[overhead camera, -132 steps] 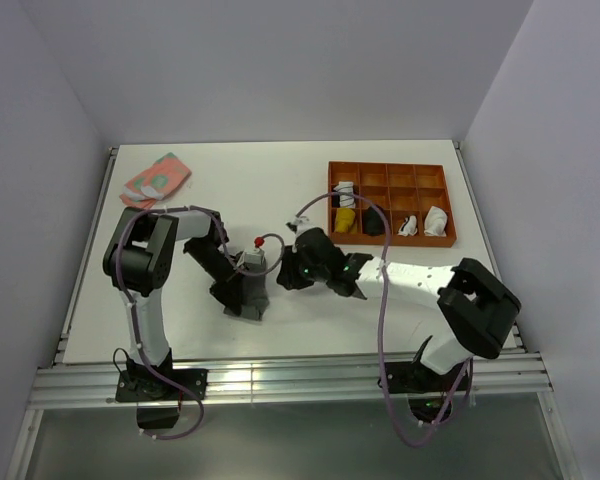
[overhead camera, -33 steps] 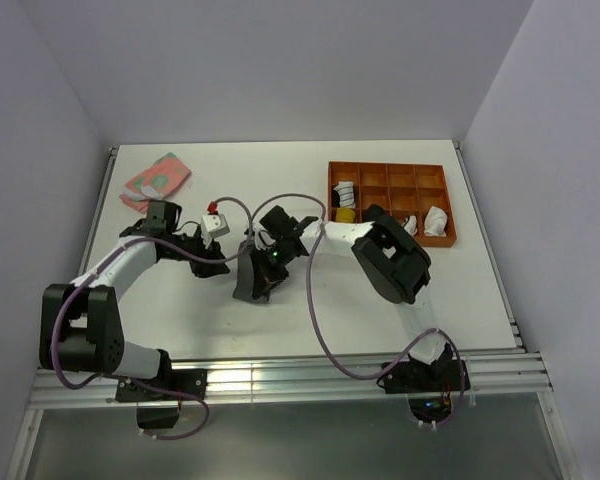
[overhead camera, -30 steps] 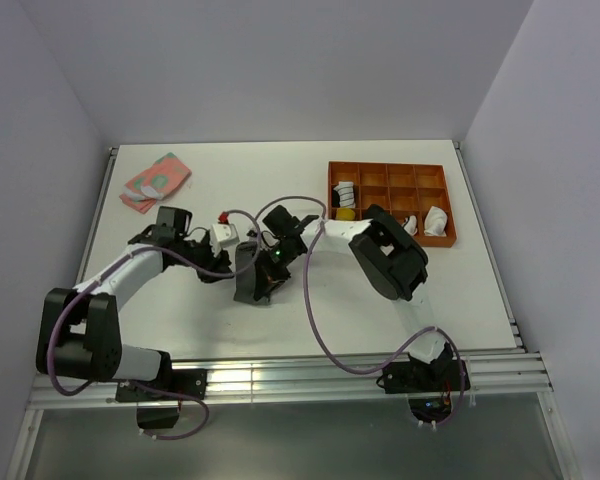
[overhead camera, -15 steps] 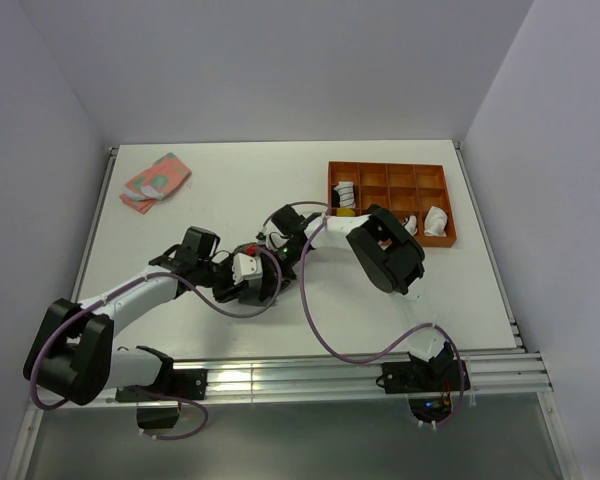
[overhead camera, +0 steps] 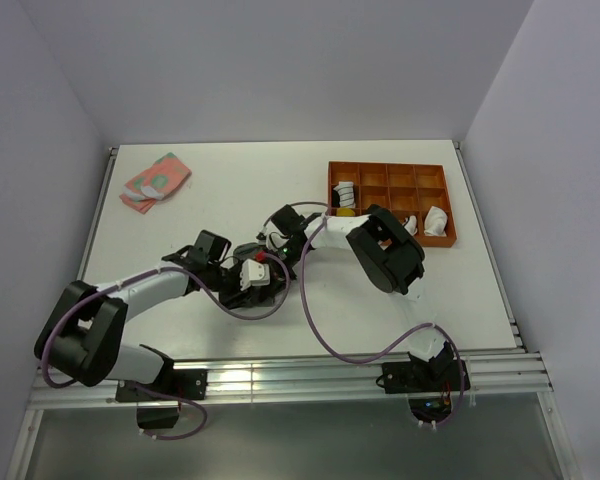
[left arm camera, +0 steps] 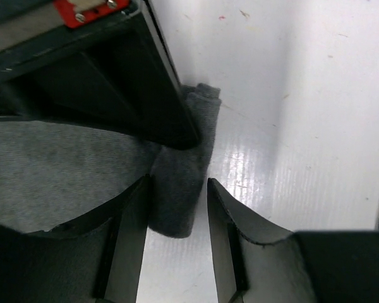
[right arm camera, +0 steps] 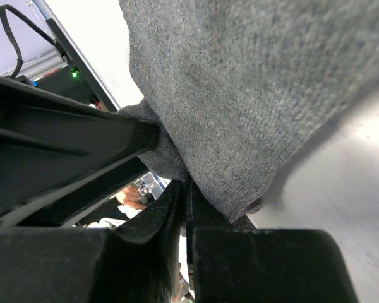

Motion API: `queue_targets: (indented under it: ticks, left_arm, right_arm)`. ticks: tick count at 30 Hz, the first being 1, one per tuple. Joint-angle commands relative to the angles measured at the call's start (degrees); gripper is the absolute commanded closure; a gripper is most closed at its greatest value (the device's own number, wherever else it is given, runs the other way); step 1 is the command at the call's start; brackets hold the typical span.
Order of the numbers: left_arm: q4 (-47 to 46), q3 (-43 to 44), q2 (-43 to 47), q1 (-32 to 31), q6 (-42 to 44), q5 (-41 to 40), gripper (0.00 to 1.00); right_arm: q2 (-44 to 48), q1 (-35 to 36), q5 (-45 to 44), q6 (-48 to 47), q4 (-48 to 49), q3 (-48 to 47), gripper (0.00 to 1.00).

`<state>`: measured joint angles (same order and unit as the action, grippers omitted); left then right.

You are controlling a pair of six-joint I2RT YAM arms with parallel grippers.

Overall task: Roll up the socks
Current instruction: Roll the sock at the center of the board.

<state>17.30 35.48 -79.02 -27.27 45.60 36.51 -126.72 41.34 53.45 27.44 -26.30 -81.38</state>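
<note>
The grey sock (left arm camera: 50, 164) lies flat on the white table with one edge folded into a thick roll (left arm camera: 180, 189). My left gripper (left arm camera: 177, 182) is open and straddles the end of that roll; its left finger (left arm camera: 129, 240) touches the fabric, while the right finger (left arm camera: 230, 240) stands clear. My right gripper (right arm camera: 186, 189) is shut on the grey sock (right arm camera: 271, 95) at the fold. In the top view both grippers (overhead camera: 272, 280) (overhead camera: 273, 258) meet mid-table and hide most of the sock. A white bundle with black stripes (overhead camera: 345, 190) sits in the tray.
An orange compartment tray (overhead camera: 390, 165) at the back right holds several rolled bundles, among them a yellow one (overhead camera: 346, 215) and a black one (overhead camera: 373, 225). A pink and green cloth (overhead camera: 155, 180) lies at the back left. The right arm's cable loops over the table front.
My left gripper has swung right and toward the front, from beside the sock to the rolled edge. The right gripper has closed on the sock.
</note>
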Motion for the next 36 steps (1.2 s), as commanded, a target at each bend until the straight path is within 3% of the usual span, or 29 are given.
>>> queue_targets:
  ticks: [1, 5, 11, 12, 19, 27, 36]
  left_arm:
    - [2.38, 2.48, -1.04, -0.42, 0.36, 3.12, 0.55]
    - [2.91, 2.83, -2.27, -0.51, 0.1, 3.3, 0.55]
    - [5.36, 4.85, -5.08, -0.59, -1.57, 3.92, 0.66]
    - [5.9, 5.81, -5.78, -0.51, -1.92, 4.0, 0.73]
    - [11.87, 9.69, -11.23, 0.28, -2.01, 6.29, 0.92]
    - [27.68, 16.01, -18.35, 6.25, 8.26, 15.24, 1.0]
    - [47.11, 27.08, -31.27, 13.2, 20.05, 17.89, 1.0]
  right_arm:
    - [-0.81, -0.12, -1.77, 0.33, -0.94, -1.41, 0.98]
    - [-0.81, -0.12, -1.6, 0.95, -0.24, -1.23, 0.98]
    - [1.12, -0.21, -3.35, 1.3, 0.9, 0.26, 0.98]
    - [1.55, -0.21, -4.05, 1.73, 1.17, 0.61, 0.98]
    - [6.91, -0.21, -8.97, 2.97, 4.24, 4.56, 0.91]
    - [21.56, 0.14, -21.71, 6.66, 16.88, 17.47, 0.64]
    - [38.28, 3.03, -41.9, 1.75, 30.52, 33.13, 0.59]
